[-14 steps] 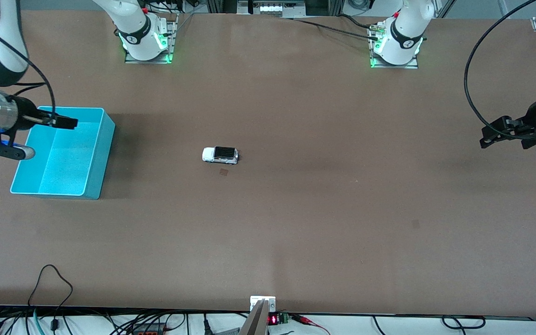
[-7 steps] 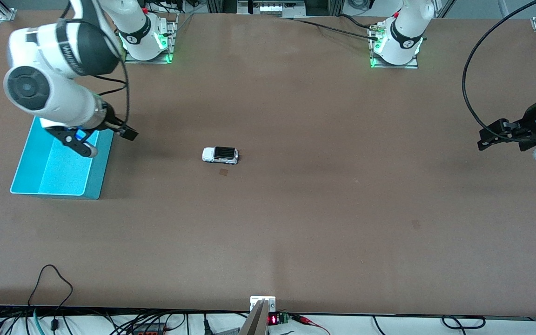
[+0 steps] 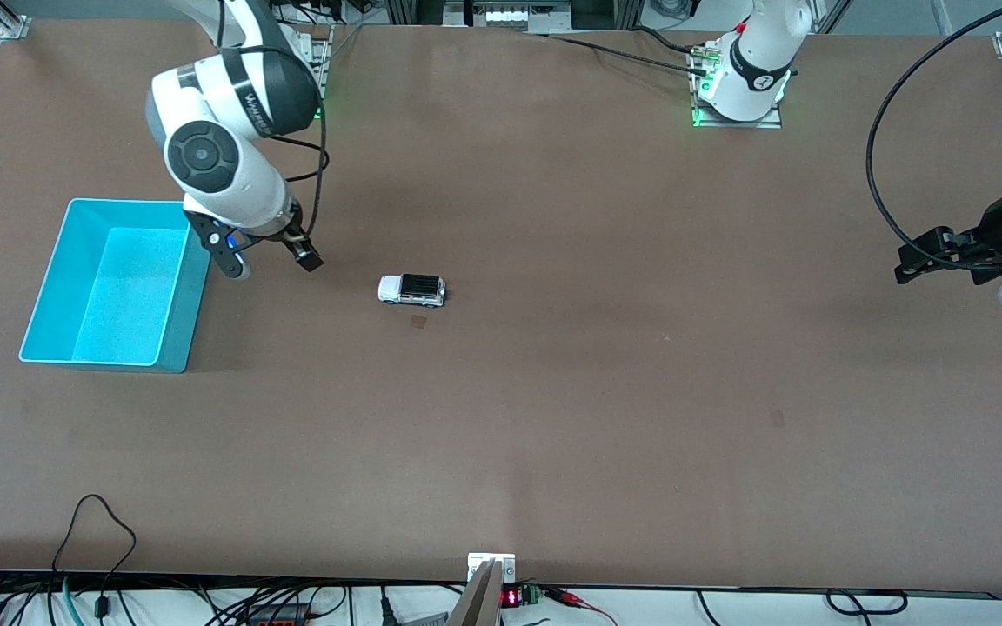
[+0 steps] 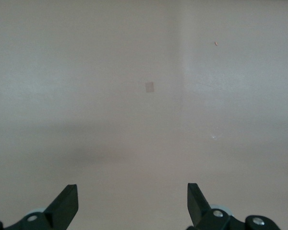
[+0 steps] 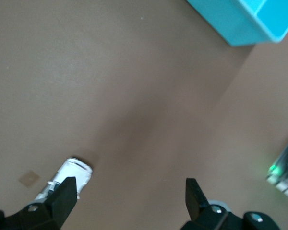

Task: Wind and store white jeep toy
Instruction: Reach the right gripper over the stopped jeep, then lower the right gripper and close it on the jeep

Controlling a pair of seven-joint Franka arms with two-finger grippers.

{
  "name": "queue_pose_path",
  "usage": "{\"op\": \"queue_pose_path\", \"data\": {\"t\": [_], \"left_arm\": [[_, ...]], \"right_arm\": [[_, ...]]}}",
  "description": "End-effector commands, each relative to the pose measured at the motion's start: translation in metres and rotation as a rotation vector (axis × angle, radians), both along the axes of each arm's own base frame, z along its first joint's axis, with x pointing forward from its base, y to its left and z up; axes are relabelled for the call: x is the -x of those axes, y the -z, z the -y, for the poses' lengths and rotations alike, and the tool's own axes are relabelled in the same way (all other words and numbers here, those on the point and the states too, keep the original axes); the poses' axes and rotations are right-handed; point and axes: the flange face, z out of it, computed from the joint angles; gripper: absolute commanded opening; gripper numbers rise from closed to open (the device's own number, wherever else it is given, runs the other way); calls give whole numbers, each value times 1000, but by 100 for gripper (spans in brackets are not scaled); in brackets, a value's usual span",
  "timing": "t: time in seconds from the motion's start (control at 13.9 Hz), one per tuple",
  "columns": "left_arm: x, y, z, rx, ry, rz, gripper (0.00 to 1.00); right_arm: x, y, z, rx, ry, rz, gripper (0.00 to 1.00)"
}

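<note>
The white jeep toy (image 3: 412, 289), with its black ribbed roof, stands on its wheels near the middle of the brown table. My right gripper (image 3: 273, 263) is open and empty, over the table between the teal bin (image 3: 197, 278) and the jeep. In the right wrist view the jeep (image 5: 69, 175) shows partly beside one finger of that gripper (image 5: 129, 199), apart from it. My left gripper (image 3: 923, 256) is open and empty, waiting over the left arm's end of the table. The left wrist view shows that gripper (image 4: 132, 203) over bare table only.
The teal bin is empty and sits at the right arm's end of the table; a corner of it shows in the right wrist view (image 5: 245, 17). A small dark square mark (image 3: 417, 322) lies just nearer the front camera than the jeep. Cables hang along the table's near edge.
My right arm has swung from over the teal bin toward the jeep, its gripper now past the bin's wall. The left gripper has barely shifted. The jeep has not moved.
</note>
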Motion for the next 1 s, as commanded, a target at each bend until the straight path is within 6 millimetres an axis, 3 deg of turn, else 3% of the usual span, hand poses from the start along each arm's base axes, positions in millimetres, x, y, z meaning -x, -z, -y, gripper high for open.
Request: {"op": "queue_pose_path", "data": {"t": [0.0,0.36,0.72,0.93], "left_arm": [[-1,2,-1,6,6,0,100],[3,1,1,8,7,-8,100],[5,3,2,13,-5,-19,100],[5,3,2,13,-4,-19,100]], "right_arm": [[3,15,-23,-2,124,51,100],[7,61,-71,-37,287,80,100],[9,93,-97,-45,408,131,100],[3,112,-123,-48,464,151,100]]}}
